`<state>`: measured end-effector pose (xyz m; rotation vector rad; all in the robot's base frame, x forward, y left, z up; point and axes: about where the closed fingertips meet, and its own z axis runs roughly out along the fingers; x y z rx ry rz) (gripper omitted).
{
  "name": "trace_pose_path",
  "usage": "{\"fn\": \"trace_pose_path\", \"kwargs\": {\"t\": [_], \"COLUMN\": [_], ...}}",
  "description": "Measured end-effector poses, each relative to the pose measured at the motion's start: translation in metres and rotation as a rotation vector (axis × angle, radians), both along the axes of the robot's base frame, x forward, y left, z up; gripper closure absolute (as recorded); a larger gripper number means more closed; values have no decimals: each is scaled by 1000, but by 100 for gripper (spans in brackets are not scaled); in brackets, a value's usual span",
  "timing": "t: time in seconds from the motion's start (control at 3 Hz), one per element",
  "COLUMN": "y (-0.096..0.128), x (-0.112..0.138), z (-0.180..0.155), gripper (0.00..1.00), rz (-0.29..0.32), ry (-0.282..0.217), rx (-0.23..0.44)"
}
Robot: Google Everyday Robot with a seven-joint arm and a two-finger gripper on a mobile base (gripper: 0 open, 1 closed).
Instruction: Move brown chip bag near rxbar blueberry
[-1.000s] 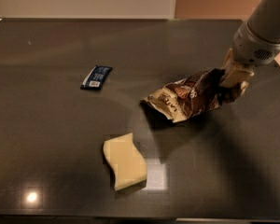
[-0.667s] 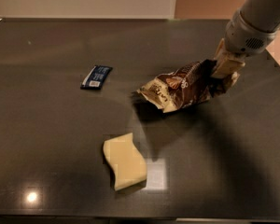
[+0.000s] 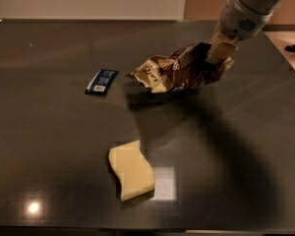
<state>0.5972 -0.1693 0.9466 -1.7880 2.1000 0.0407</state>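
The tool pinched one end of the brown chip bag, holding it just above the dark worktop, seemingly to carry it toward the nearby rxbar blueberry.

A pale yellow wavy sponge is lying on the dark table close to its near edge, about midway between the left and right edges.
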Motion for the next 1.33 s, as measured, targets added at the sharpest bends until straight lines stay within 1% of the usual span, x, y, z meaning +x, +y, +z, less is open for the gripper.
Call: {"fn": "trace_pose_path", "kwargs": {"t": [0.33, 0.67, 1.0, 1.33], "y": [21, 39, 55, 65], "x": [23, 40, 51, 60], "z": [8, 8, 1, -7], "gripper": [100, 82, 59, 35], "rz": [-18, -31, -34, -39], "ry": [-14, -28, -30, -26], "rx": [35, 50, 50, 50]}}
